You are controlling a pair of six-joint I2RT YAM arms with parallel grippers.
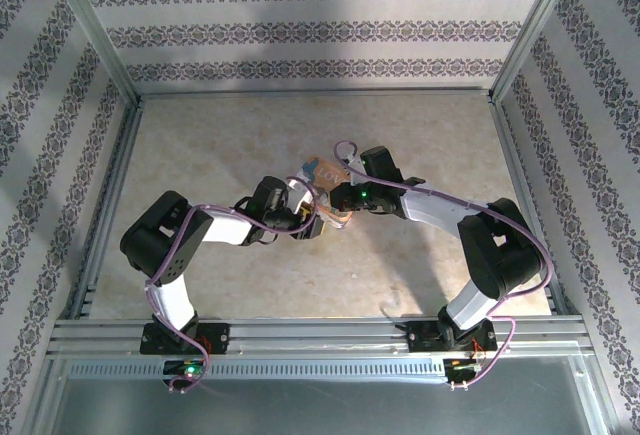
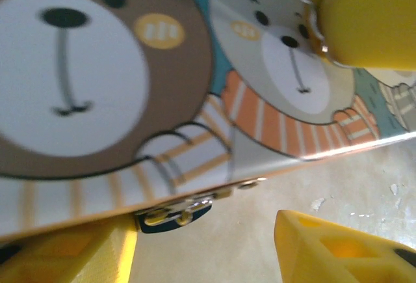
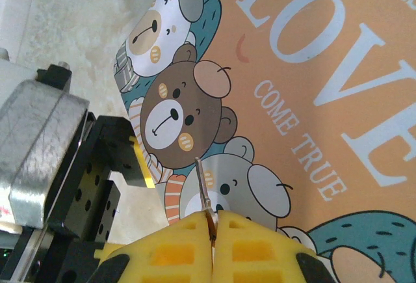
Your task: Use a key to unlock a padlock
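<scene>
Currently we log the step as key approach: the key is in hand but not yet at the lock.

The right gripper [image 3: 212, 223] is pinched fully closed on the key [image 3: 202, 185]. The key is a thin silvery blade seen edge-on, pointing toward 12 o'clock over the grey bear printed on the LOVE box [image 3: 312, 68].

The left gripper [image 2: 207, 234] has its jaws well apart. The finger at 7 o'clock touches the box's lower edge. The one at 5 o'clock is clear of it, with bare table [image 2: 338, 185] between them. We judge that it braces the box rather than clamps it.

The padlock [image 2: 174, 213] sits at the box's lower edge in the left wrist view, at 6 to 7 o'clock, just beside the left finger. It is tiny against the box: a shiny silvery metal piece with a dark teal-blue part beneath, touching the box's small metal clasp. We cannot see the keyhole, and the view is too blurred to tell which way it faces.

For the next move, our judgement is that the key tip lies over the box face, apart from the padlock. The right arm must bring the blade round to the lock's end and line it up with the keyway while the box is held steady. The small lock may swing away on contact.
</scene>
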